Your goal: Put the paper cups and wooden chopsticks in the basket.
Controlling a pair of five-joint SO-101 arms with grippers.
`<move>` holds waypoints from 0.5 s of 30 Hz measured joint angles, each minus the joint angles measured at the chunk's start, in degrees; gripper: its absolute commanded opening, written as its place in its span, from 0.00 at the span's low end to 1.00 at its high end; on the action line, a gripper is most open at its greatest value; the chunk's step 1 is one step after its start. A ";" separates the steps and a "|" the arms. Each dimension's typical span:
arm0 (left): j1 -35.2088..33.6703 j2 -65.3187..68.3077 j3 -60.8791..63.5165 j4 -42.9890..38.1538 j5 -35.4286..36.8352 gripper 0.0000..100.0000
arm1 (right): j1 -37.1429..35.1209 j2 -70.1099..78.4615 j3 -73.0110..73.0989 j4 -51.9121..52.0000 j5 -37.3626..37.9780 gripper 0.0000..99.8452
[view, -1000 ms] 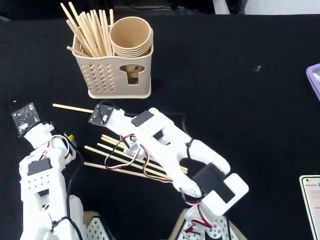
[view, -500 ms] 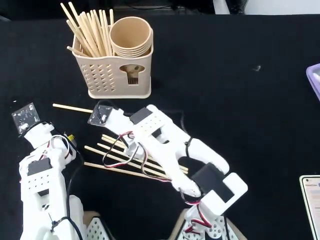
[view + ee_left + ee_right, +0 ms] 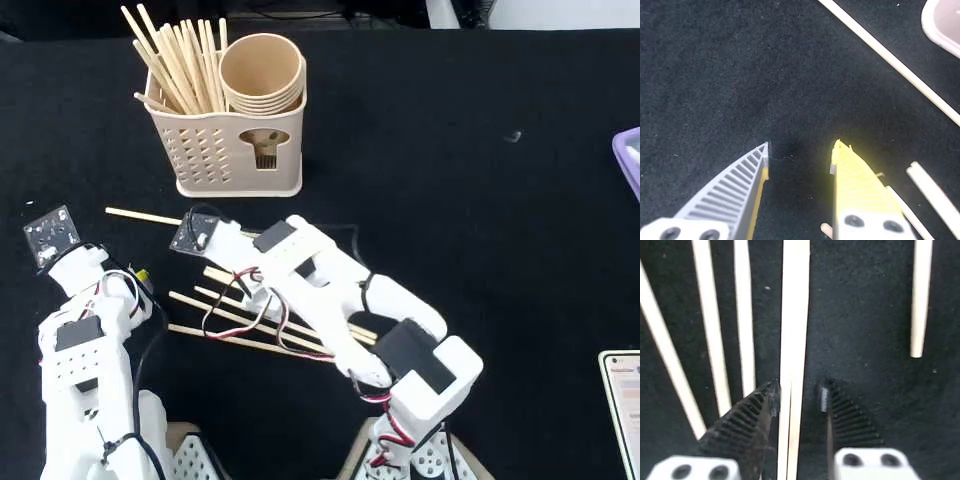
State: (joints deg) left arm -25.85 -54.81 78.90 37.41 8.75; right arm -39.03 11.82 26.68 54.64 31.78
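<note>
The beige basket (image 3: 232, 150) stands at the back left, with many wooden chopsticks (image 3: 175, 65) and stacked paper cups (image 3: 262, 72) inside. Several loose chopsticks (image 3: 225, 318) lie on the black table in front of it, and a single one (image 3: 143, 216) lies nearer the basket. My right arm (image 3: 300, 270) stretches over the loose ones. Its gripper (image 3: 799, 392) is open, low over the table, with a pair of chopsticks (image 3: 795, 315) running between its fingers. My left gripper (image 3: 801, 150) is open over bare cloth beside a chopstick (image 3: 890, 60).
A purple container (image 3: 630, 155) sits at the right edge and a card (image 3: 622, 392) at the front right. The basket's corner (image 3: 945, 20) is close to the left gripper. Both arm bases crowd the front edge.
My right arm has shifted a little to the left over the loose chopsticks. The left arm has kept still.
</note>
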 measured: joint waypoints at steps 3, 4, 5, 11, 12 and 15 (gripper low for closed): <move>0.00 0.00 0.00 0.00 0.00 0.21 | 0.44 0.00 -0.18 -0.26 -0.09 0.01; 0.00 0.00 0.00 0.00 0.00 0.21 | 0.62 -0.09 -0.09 -0.26 0.00 0.01; 0.00 0.00 0.00 0.00 0.00 0.21 | 0.70 -0.70 0.00 -0.18 0.09 0.01; 0.00 0.00 0.00 0.00 0.00 0.21 | 1.85 -12.57 -1.76 8.00 0.18 0.01; 0.00 0.00 0.00 0.00 0.00 0.21 | 2.29 -15.47 -2.81 9.32 0.18 0.01; 0.00 0.00 0.00 0.00 0.00 0.21 | 3.16 -24.00 -5.71 11.60 0.18 0.01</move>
State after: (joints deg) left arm -25.85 -54.81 78.90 37.41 8.75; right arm -35.87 -12.18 20.97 66.24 31.96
